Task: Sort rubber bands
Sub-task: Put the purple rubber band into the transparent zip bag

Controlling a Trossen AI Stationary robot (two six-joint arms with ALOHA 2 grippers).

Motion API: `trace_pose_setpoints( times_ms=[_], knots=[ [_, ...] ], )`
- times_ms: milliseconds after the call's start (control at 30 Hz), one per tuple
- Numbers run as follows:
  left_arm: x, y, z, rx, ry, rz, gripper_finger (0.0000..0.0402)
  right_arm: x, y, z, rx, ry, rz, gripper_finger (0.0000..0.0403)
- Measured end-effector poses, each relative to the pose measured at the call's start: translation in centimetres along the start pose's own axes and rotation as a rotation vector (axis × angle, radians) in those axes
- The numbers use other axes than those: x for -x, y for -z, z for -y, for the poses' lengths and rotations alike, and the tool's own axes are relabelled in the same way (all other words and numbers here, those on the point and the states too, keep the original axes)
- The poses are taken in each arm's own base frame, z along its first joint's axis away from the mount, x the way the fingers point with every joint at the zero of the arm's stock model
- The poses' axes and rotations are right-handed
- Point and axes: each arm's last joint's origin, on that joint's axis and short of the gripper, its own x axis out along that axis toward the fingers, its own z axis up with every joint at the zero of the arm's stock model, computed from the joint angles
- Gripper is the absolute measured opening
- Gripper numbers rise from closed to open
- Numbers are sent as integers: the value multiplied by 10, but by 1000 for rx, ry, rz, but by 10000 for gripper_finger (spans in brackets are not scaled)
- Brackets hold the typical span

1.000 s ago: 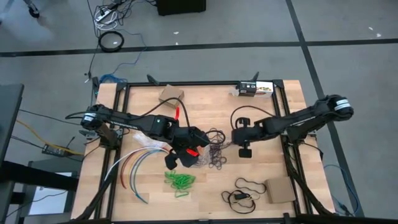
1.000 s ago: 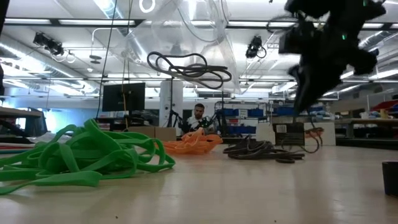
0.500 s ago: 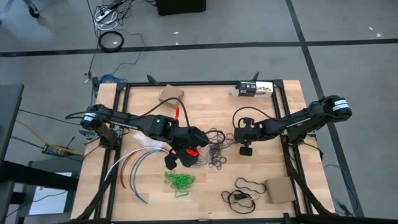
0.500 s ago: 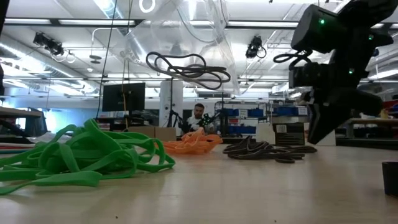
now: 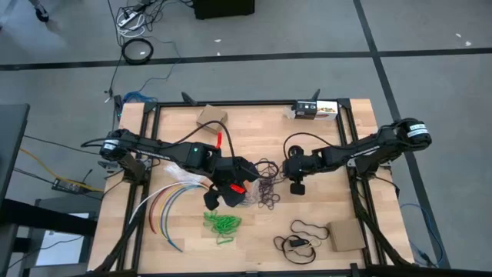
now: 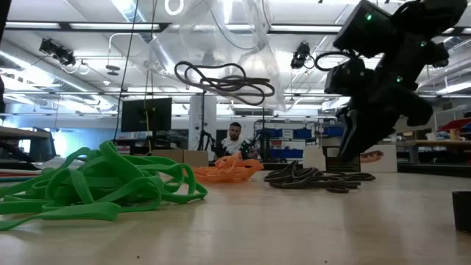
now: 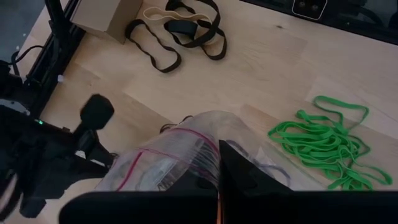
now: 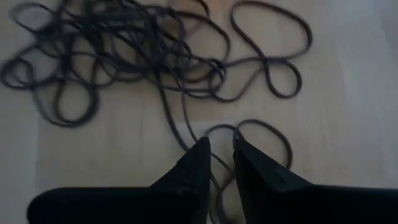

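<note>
Rubber bands [image 5: 265, 194]: from above, the green heap [image 5: 222, 223] lies apart on the worktop [image 5: 254, 127], while dark loops sprawl unsorted between both arms, so sorting looks partly done. Low view: green, orange [image 6: 228, 170] and dark [image 6: 309, 177] heaps sit separate. Left wrist view: the left end effector [image 7: 217, 186] is clamped on a clear bag [image 7: 168, 158]. Right wrist view: the right end effector [image 8: 221, 152], slightly parted, straddles several dark strands just beside the tangle.
</note>
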Motion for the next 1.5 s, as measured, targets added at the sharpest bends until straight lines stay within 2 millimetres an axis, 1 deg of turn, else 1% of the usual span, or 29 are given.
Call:
trace_pose_setpoints(
  times_ms=[100, 200, 267, 333, 400, 500, 600, 767, 967, 1100, 1233, 1300, 1367, 1433, 1500],
  knots=[
    [0, 0, 0, 0, 0, 0, 0, -14, 4, 5, -9, 3, -48, 66],
    [0, 0, 0, 2, 4, 2, 0, -26, 4, 10, -25, 28, -58, 63],
    [0, 0, 0, 2, 7, 1, 0, -30, 4, 13, -37, 31, -61, 50],
    [0, 0, 1, 3, 10, -1, 0, -30, 3, 14, -39, 35, -54, 24],
    [0, 1, 1, 4, 13, -3, 0, -25, 1, 15, -27, 36, -35, 7],
    [0, 1, 1, 4, 14, -2, 0, -12, -2, 17, -26, 53, -6, 4],
    [0, 1, 1, 3, 13, -1, 0, 6, -12, 19, -25, 65, 86, 2],
    [0, 0, 1, 2, 10, 2, 0, 36, -20, 22, -44, 56, 219, 1],
    [0, 0, 1, 1, 10, 2, 0, 62, -22, 28, -91, 59, 314, 1],
    [0, 0, 1, 1, 10, 2, 0, 62, -11, 29, -103, 61, 211, 1],
    [0, 0, 0, 1, 8, 4, 0, 61, -12, 28, -135, 35, 213, 0],
    [0, 0, 0, 0, 7, 5, 0, 61, -14, 28, -138, -3, 230, 0],
    [0, 0, 0, 0, 6, 6, 0, 62, -17, 26, -125, -3, 260, 0],
    [0, 0, 0, 0, 6, 5, 0, 66, -22, 24, -106, -1, 320, 0],
    [0, 0, 0, 0, 6, 5, 0, 72, -30, 20, -82, -21, 426, 0]
  ],
)
